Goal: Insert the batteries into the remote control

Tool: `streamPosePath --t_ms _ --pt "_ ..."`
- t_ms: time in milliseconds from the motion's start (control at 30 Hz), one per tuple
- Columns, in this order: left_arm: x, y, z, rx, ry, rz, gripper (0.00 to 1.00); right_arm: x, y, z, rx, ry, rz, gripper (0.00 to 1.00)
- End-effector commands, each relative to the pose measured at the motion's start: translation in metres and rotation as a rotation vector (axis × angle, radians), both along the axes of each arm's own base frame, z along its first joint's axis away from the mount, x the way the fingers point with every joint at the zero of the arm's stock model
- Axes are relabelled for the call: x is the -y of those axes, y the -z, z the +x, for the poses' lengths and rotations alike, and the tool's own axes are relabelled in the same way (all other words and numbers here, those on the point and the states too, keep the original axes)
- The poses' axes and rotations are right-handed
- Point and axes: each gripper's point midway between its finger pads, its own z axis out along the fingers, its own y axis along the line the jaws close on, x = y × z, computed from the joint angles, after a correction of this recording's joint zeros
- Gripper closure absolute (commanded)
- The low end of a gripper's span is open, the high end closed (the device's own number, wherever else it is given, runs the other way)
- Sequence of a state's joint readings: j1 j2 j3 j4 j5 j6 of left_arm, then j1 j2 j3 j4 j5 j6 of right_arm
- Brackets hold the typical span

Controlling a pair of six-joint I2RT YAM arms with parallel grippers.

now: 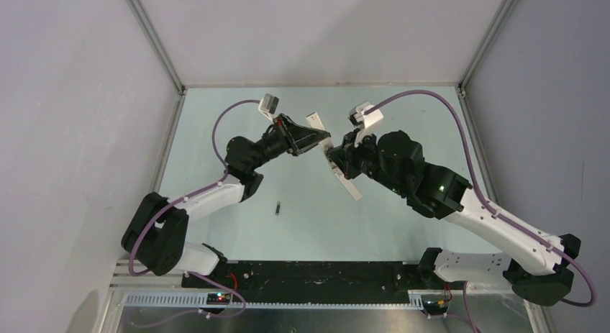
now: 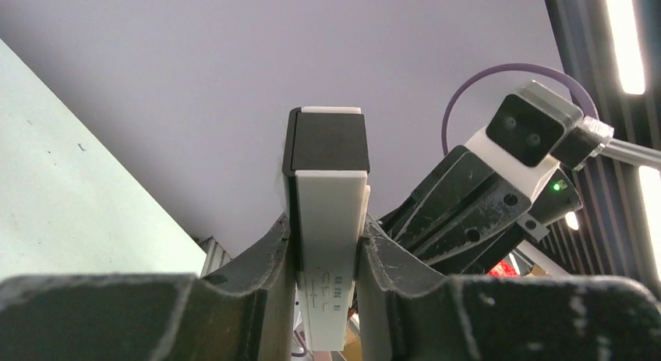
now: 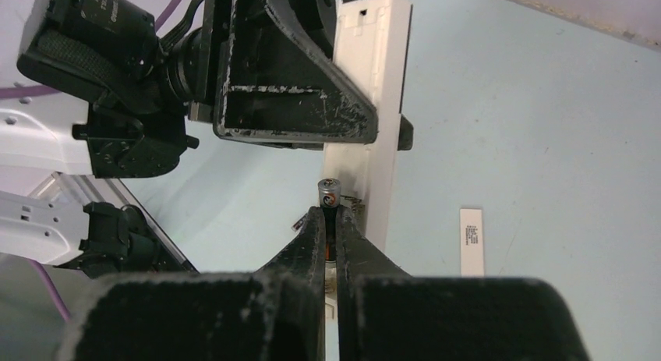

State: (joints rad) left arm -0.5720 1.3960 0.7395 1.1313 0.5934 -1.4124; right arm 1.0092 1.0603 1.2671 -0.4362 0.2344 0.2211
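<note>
Nearest, along the front edge, runs the black metal mounting rail (image 1: 316, 275). Past it, on the pale green tabletop (image 1: 302, 232), a tiny dark cylindrical battery (image 1: 277, 208) lies alone. It is well apart from the slim white bar-shaped remote control (image 2: 330, 197) with a black end section, on the rail side of it and off to the left.

Farther in, over the middle of the tabletop, the remote control is held clear of the surface. The right gripper (image 3: 330, 214) meets the remote control from the right, its scuffed black fingers pressed together on a second battery (image 3: 328, 191), dark with a metallic cap. That cell stands upright between the fingertips with its cap poking out, just beside the remote control's white body. Whether the two touch cannot be told. A flat white rectangular plastic strip (image 3: 471, 240) with dark print lies on the tabletop to the right of the remote control, apart from it.

The left gripper (image 2: 327, 224) reaches in from the remote control's left side, jaws set part-way apart and clamped across the white body. The black end section sticks out beyond the fingertips, and small printed marks show on the white face down between the fingers. Behind the remote control, plain grey enclosure walls (image 1: 324, 31) close the scene.
</note>
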Motion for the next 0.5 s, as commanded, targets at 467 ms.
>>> streamPosePath --t_ms 467 --pt "-0.005 -0.02 0.003 0.019 -0.064 -0.016 1.0 0.001 0.022 -0.001 -0.025 -0.008 -0.117 1.0"
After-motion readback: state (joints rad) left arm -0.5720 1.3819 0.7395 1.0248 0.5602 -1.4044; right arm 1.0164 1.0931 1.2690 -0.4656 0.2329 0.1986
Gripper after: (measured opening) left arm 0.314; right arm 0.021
